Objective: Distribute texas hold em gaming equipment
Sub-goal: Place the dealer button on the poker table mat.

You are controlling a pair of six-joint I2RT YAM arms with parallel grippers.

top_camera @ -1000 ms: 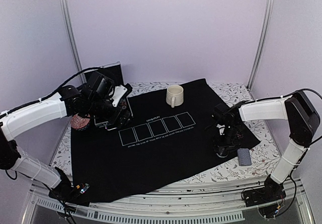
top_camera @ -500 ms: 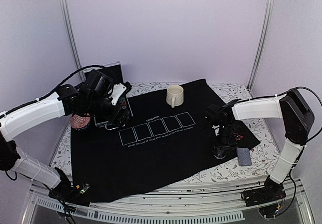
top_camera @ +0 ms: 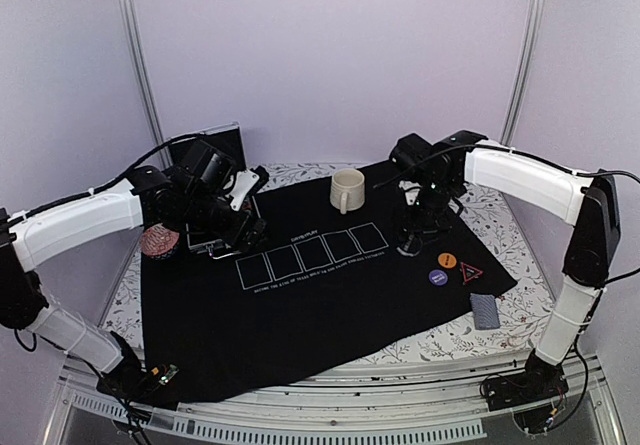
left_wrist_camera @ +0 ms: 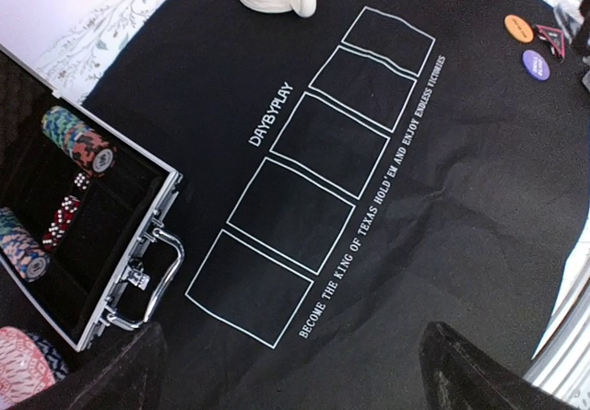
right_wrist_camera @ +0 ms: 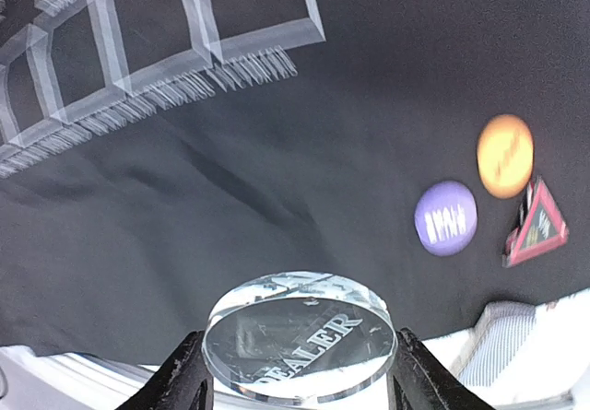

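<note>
Right fingers (right_wrist_camera: 180, 387) are clenched on dealer button (right_wrist_camera: 300, 336); left fingers (left_wrist_camera: 115, 378) released. Button is best lowered flat onto mat (right_wrist_camera: 277, 161), clear of purple token (right_wrist_camera: 445, 218).

- Left arm (top_camera: 80, 220): white forearm runs from near left toward far left, wrist angled down.
- Left gripper (left_wrist_camera: 290, 355): jaws spread wide, nothing between them.
- Right arm (top_camera: 520, 175): upper link upright at right edge, forearm reaching left across far side, wrist pointing down.
- Right gripper (right_wrist_camera: 300, 373): fingers (right_wrist_camera: 180, 382) clamped on both sides of clear DEALER disc (right_wrist_camera: 300, 332).
</note>
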